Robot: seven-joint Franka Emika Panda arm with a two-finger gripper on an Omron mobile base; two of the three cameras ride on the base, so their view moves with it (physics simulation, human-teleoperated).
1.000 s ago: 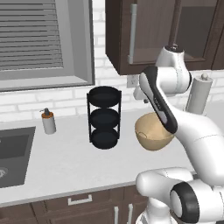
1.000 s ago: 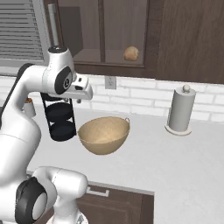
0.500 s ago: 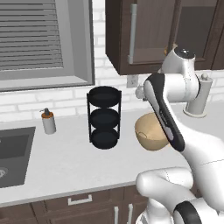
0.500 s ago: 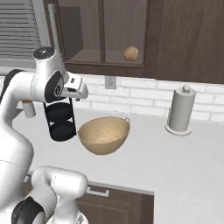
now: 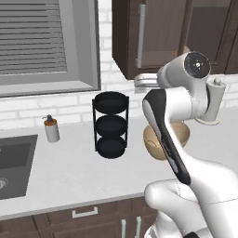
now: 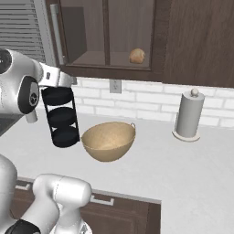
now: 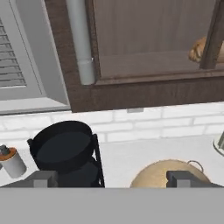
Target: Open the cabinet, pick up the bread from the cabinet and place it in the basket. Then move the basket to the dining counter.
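Note:
The dark brown cabinet (image 6: 109,32) hangs on the wall with its glass door shut. Its silver bar handle (image 5: 141,35) (image 6: 58,32) (image 7: 81,43) runs down the door's left side. Behind the glass, the bread (image 6: 136,55) (image 7: 199,49) lies on the shelf to the right. The tan basket (image 6: 109,140) (image 5: 151,137) (image 7: 162,175) sits on the grey worktop, partly behind my arm in the left base view. My gripper (image 5: 139,82) (image 6: 68,80) (image 7: 113,179) is open and holds nothing. It hovers just below the cabinet's bottom edge, under the handle, facing the wall.
A black three-tier rack (image 5: 110,123) (image 6: 61,116) (image 7: 65,148) stands left of the basket, below my hand. A paper towel holder (image 6: 188,114) (image 5: 214,100) is at the right. A soap bottle (image 5: 51,129), a sink (image 5: 11,158) and a window (image 5: 46,42) lie to the left.
My arm has swung and lifted the hand a little higher and leftward, closer under the cabinet handle. The door, bread and basket have not moved.

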